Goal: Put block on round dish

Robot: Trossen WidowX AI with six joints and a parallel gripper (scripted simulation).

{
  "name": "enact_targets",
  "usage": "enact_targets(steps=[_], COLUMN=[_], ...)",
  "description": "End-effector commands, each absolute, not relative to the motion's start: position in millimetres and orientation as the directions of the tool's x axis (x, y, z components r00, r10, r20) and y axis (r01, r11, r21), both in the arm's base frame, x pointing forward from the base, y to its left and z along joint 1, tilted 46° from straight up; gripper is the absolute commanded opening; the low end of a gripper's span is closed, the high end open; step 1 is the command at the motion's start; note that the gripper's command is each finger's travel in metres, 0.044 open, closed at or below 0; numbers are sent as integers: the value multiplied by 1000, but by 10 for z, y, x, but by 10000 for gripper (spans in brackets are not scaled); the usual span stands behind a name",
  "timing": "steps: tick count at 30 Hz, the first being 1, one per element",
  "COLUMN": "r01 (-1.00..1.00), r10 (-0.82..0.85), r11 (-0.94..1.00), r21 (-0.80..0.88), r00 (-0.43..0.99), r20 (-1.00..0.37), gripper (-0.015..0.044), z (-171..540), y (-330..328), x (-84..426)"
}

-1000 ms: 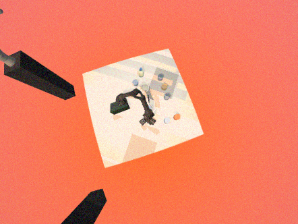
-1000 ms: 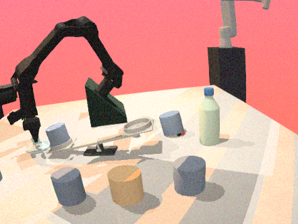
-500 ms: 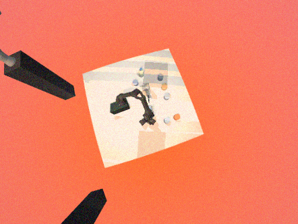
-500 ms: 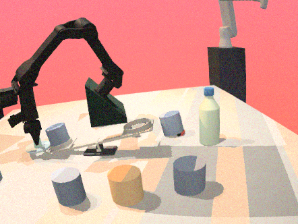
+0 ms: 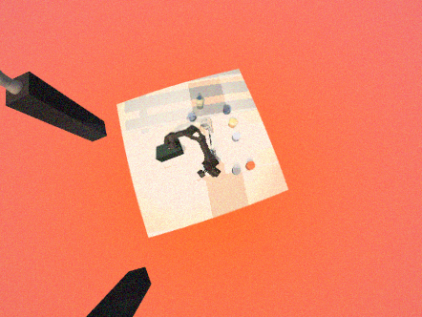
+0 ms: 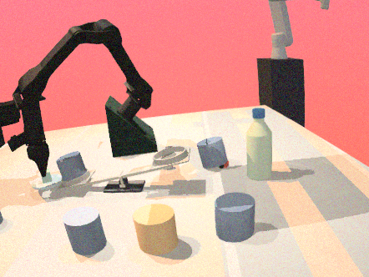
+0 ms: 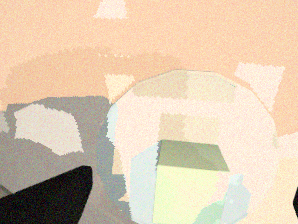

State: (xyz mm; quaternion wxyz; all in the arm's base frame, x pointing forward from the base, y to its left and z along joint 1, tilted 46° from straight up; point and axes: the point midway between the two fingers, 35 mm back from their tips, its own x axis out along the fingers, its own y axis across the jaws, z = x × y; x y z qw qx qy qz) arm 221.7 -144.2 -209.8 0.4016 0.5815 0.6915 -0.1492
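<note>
My gripper (image 6: 44, 174) (image 7: 193, 187) is open, low over the round dish (image 6: 37, 183) (image 7: 252, 107). The pale green block (image 6: 47, 179) (image 7: 187, 192) rests on the dish between the spread fingers, with space on both sides in the wrist view. One blue-grey cup (image 6: 72, 167) stands on the low end of the tilted balance (image 6: 139, 171), close beside the dish. The balance's other end is raised and bears no cup. Another blue-grey cup (image 6: 212, 153) (image 5: 192, 116) is off the balance, near the bottle, with a small red thing partly hidden at its base. No cup is above the dish.
The bottle (image 6: 259, 148) (image 5: 200, 101) stands beyond the raised end. A white-topped cup (image 6: 86, 234), a yellow cup (image 6: 156, 231) (image 5: 232, 122) and a blue-grey cup (image 6: 235, 223) (image 5: 226, 109) stand in front. An orange-red object (image 5: 250, 165) and a grey cup (image 5: 236, 169) stand together.
</note>
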Motion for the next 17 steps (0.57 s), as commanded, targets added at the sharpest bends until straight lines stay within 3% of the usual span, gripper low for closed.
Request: enact_targets(steps=[1, 17], r01=[925, 932], r10=[685, 690], r11=[278, 261], r21=[259, 250], r00=[-2, 1], r20=[-729, -724], gripper=[440, 440], z=[-1965, -1464], y=[-1568, -2003], x=[2226, 2195])
